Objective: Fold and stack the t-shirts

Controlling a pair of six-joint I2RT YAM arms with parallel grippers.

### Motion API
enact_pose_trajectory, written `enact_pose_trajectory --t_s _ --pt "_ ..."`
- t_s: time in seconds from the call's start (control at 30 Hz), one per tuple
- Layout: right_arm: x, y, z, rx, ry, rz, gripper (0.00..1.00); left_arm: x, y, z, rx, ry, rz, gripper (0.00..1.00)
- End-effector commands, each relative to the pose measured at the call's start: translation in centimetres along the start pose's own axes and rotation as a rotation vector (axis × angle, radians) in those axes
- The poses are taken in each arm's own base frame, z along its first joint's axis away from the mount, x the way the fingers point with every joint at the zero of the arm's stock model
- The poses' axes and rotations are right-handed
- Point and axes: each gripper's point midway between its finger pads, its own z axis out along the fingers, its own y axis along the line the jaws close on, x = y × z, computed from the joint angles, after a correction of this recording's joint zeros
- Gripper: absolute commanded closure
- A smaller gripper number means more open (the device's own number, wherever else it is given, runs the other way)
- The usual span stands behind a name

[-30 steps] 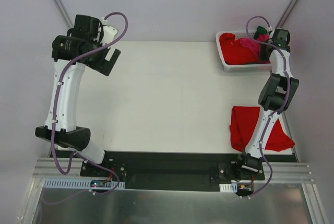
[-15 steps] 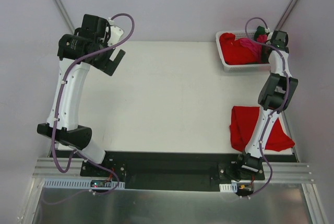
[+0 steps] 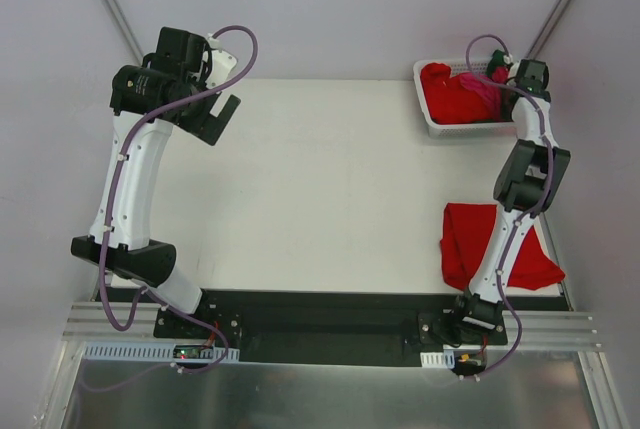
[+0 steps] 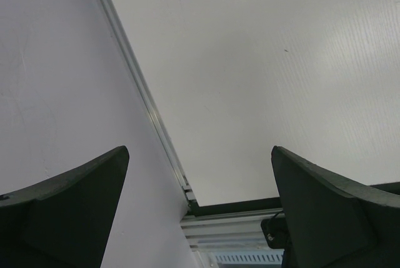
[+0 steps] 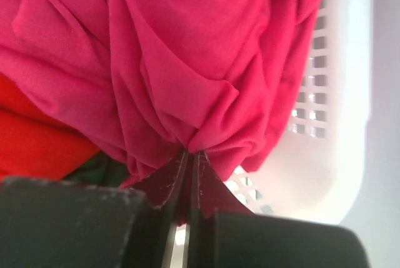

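A soft magenta-pink cloth t-shirt (image 5: pixel 187 62), deeply creased, is pinched at a gathered fold by the closed right gripper (image 5: pixel 189 158); the left gripper (image 4: pixel 199 154) is spread wide, empty.

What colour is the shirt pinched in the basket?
The t-shirt is magenta-pink, clearest in right wrist view.

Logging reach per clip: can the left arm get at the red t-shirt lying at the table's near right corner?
Probably not easily. The left claw hangs open at the far left, the whole table away, and the right arm stands across that red t-shirt.
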Motion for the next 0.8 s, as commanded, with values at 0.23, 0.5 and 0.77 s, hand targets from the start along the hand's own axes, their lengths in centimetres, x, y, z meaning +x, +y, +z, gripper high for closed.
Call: enact_pose_trajectory --t_s 0.23,0.5,0.77 --pt "-11.5 -4.9 -10.6 0.126 -0.355 -0.005 0.99 -0.7 -1.0 -0.6 0.058 -0.033 -0.014 0.00" --pt "-20.6 -6.5 -20.5 0.203 -0.719 -0.040 0.99 -1.3 -1.6 -1.3 0.101 -0.071 -0.022 0.01" --pt "-28.1 -6.2 -35.8 0.297 -1.141 -0.151 0.99 -1.9 -1.8 -2.3 0.119 -0.115 -0.024 0.01"
